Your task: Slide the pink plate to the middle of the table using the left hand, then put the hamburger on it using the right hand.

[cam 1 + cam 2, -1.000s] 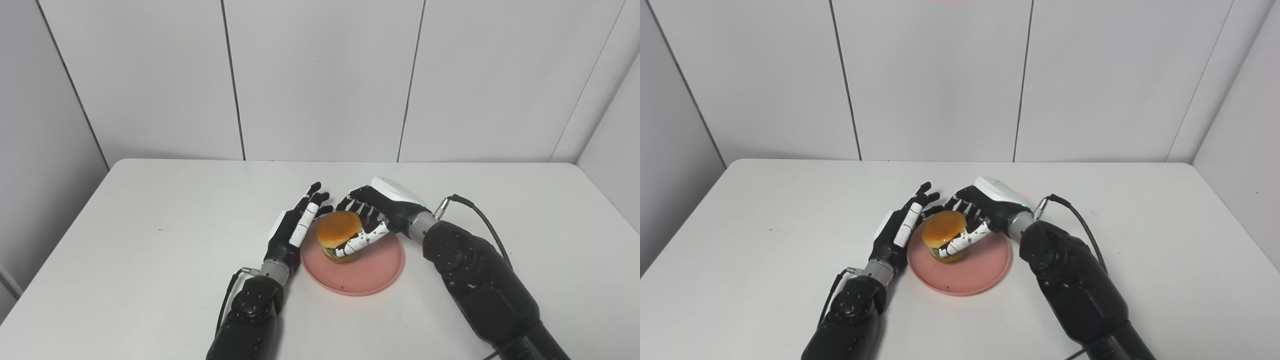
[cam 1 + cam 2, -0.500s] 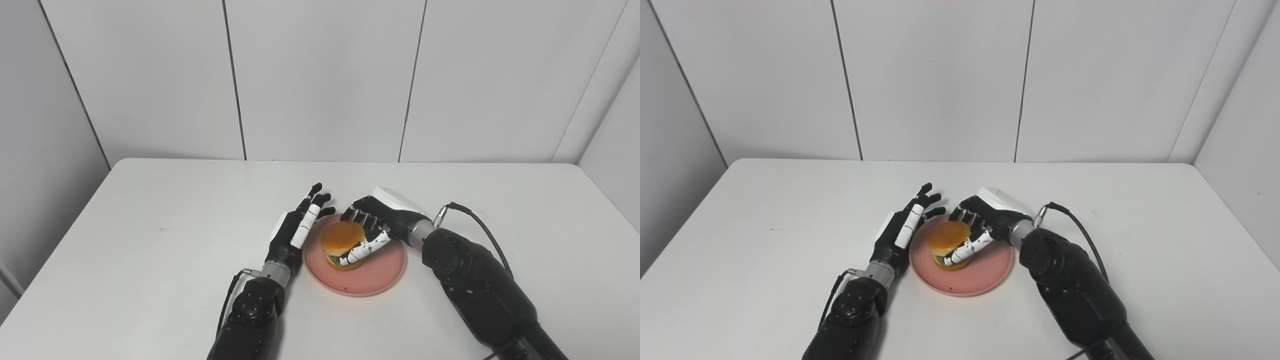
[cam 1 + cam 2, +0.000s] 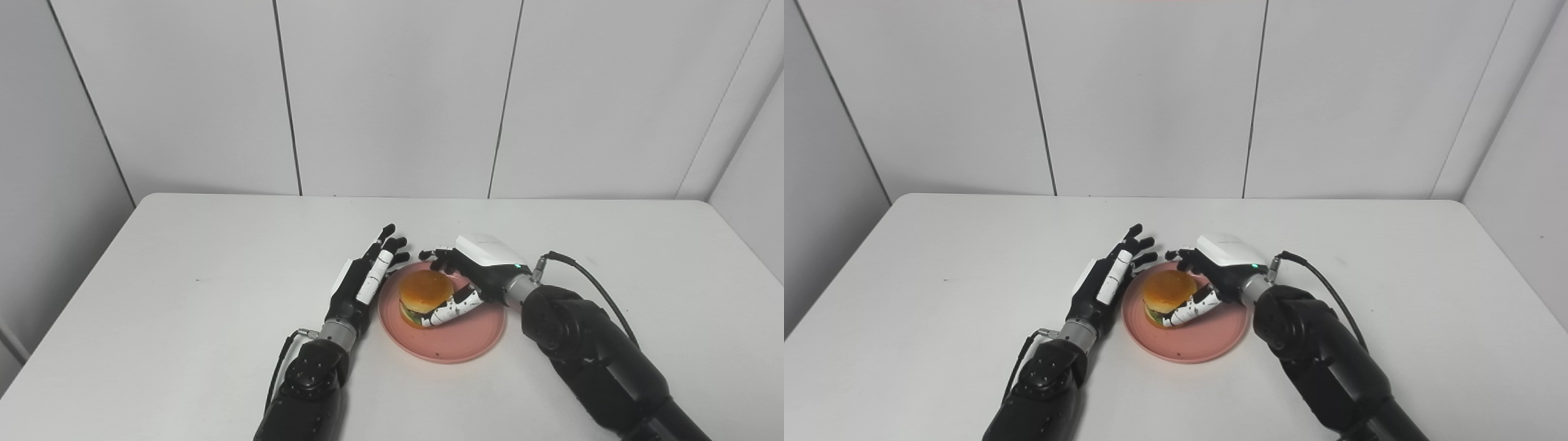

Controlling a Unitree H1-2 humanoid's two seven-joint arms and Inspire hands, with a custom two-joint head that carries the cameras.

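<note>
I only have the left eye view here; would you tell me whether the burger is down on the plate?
Observer: Yes. In the right eye view the burger sits on the plate, left of its middle, with bare pink on its near side.
Operator: Thank you. Does the right hand grip it?
Observer: Its fingers are spread behind the bun, not wrapped round it. The thumb lies at the burger's front, and I cannot tell whether it touches.
Operator: And the left hand?
Observer: It is open, lying along the plate's left rim and holding nothing.
</note>
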